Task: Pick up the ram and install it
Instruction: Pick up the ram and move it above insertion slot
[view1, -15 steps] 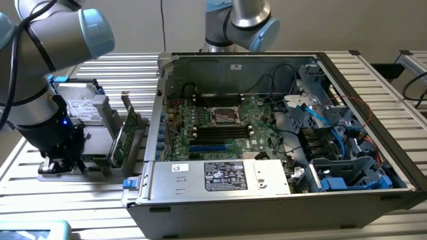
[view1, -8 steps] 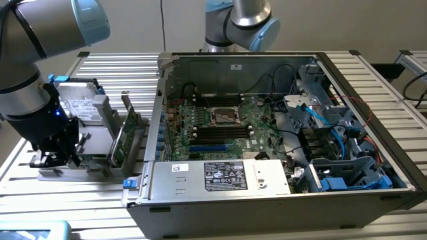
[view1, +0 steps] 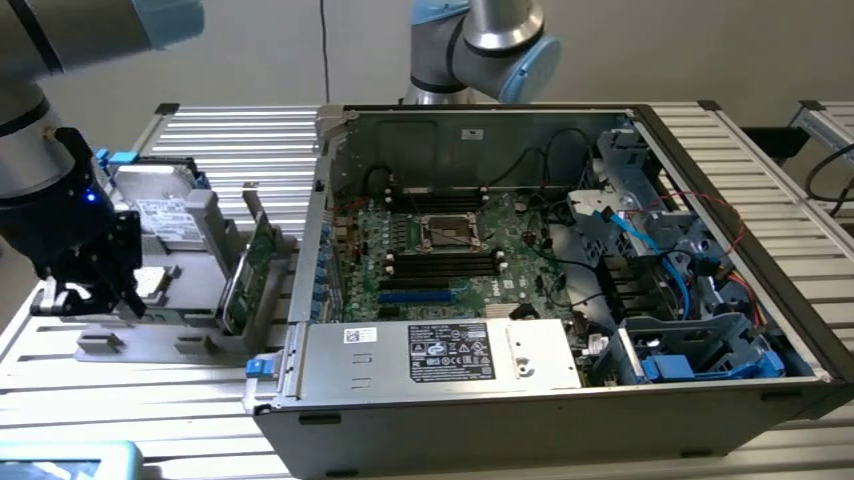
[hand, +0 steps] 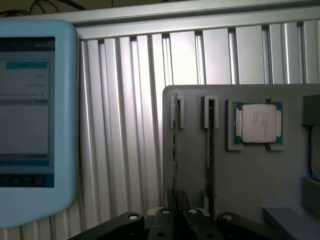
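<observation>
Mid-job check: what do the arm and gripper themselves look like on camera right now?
The arm is silver-grey metal tubing with rounded light-blue joint caps; its wrist section is black with a small blue light. The gripper is black, and the wrist view shows its black linkage with silver screw heads.

The desk (hand: 125, 125) is ribbed silver, the tray (hand: 250, 190) plain grey, the chip (hand: 258, 122) silver with green edges, the tablet (hand: 35, 125) pale blue.
</observation>
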